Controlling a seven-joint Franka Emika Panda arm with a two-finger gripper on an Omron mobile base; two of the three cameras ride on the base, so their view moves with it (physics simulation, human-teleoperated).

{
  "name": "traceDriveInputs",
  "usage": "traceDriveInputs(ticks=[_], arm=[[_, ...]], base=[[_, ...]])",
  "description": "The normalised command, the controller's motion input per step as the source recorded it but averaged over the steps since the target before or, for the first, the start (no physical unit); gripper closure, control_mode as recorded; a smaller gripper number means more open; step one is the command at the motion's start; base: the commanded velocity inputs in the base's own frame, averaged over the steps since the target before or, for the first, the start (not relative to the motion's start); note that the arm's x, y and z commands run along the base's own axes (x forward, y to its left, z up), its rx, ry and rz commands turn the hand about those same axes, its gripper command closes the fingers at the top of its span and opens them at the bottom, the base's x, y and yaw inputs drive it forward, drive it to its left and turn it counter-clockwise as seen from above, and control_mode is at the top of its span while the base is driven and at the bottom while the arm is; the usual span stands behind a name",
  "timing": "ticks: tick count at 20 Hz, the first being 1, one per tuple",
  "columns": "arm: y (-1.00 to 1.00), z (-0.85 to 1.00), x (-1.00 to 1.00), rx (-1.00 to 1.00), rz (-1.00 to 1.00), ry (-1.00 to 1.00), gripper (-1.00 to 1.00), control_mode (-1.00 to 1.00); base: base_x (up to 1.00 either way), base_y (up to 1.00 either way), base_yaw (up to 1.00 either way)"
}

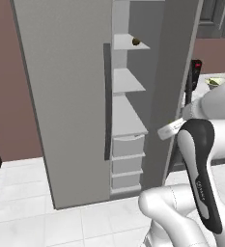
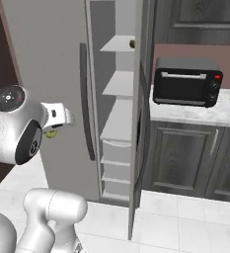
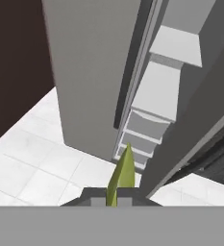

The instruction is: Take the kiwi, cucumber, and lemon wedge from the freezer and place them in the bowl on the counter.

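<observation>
- Holding a yellow-green pointed piece, likely the lemon wedge [image 3: 121, 178], the end effector [image 3: 119, 199] is closed tight on it, out in front of the freezer [image 1: 65, 96].
- The freezer door stands open, and its pale shelves and drawers show inside.
- The kiwi [image 1: 136, 42] sits on a high shelf in the freezer, so it has not been taken out yet.
- The bowl [image 1: 215, 82] waits on the counter [image 2: 195, 112], past the black microwave [image 2: 187, 81], well apart from the arm.
- Something green seems to lie in the bowl, maybe the cucumber, but it is too small to tell.
- I think the wedge must go to the bowl next, then the kiwi.
</observation>
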Motion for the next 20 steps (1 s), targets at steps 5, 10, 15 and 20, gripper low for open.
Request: traceDriveInputs(ticks=[5, 10, 15, 20], arm=[[0.00, 0.00, 0.00, 0.00, 0.00, 0.00, 1.00, 1.00], [0.00, 0.00, 0.00, 0.00, 0.00, 0.00, 1.00, 1.00], [0.00, 0.00, 0.00, 0.00, 0.00, 0.00, 1.00, 1.00], [0.00, 0.00, 0.00, 0.00, 0.00, 0.00, 1.00, 1.00]], base=[[-0.35, -0.65, -0.01], [0.00, -1.00, -0.08], [-0.14, -1.00, -0.08], [0.02, -0.97, -0.04]])
